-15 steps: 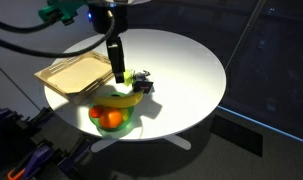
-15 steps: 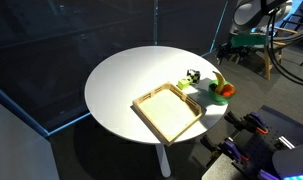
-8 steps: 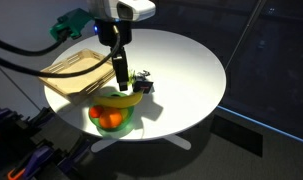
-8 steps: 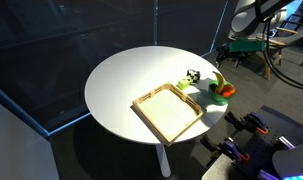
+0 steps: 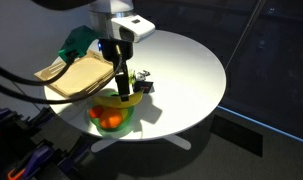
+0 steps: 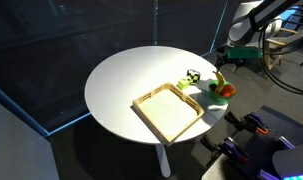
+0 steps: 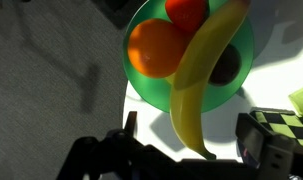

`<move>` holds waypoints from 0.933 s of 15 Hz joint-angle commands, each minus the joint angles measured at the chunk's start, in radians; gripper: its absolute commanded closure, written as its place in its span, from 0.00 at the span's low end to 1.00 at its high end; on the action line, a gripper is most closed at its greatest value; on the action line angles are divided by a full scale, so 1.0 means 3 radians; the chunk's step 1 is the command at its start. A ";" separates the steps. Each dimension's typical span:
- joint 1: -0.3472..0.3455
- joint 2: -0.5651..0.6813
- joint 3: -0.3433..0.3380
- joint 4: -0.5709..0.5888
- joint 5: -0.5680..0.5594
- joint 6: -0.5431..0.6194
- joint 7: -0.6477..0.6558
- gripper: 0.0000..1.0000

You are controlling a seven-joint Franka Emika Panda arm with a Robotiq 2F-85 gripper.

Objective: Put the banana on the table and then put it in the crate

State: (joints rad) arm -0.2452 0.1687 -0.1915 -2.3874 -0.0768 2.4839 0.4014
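The curved yellow banana (image 7: 199, 75) lies across the round green bowl (image 7: 141, 88), its tip pointing out between my open jaws (image 7: 191, 140) in the wrist view. In an exterior view my gripper (image 5: 122, 88) hangs right above the banana (image 5: 126, 100) at the bowl (image 5: 99, 123). The banana (image 6: 217, 81) also shows small in an exterior view. The light-wood crate (image 5: 73, 73) (image 6: 169, 111) lies empty on the round white table (image 5: 191, 70) (image 6: 116, 85), next to the bowl.
An orange round fruit (image 7: 156, 47), a red fruit (image 7: 187, 11) and a dark fruit (image 7: 227, 67) sit in the bowl. A small checkered yellow-green block (image 5: 142, 81) (image 7: 281, 133) stands beside the bowl. The bowl is near the table's edge.
The gripper has come down toward the banana on the bowl. The banana and crate have not moved.
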 commanded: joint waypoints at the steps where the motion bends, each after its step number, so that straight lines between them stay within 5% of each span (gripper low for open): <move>1: 0.0058 0.0068 -0.0084 -0.0032 0.0097 0.0144 -0.0103 0.00; 14: 0.0140 0.0388 -0.0154 0.0020 0.0104 0.0328 -0.0124 0.00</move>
State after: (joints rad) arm -0.2216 0.2683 -0.2186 -2.3908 -0.0688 2.5693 0.3895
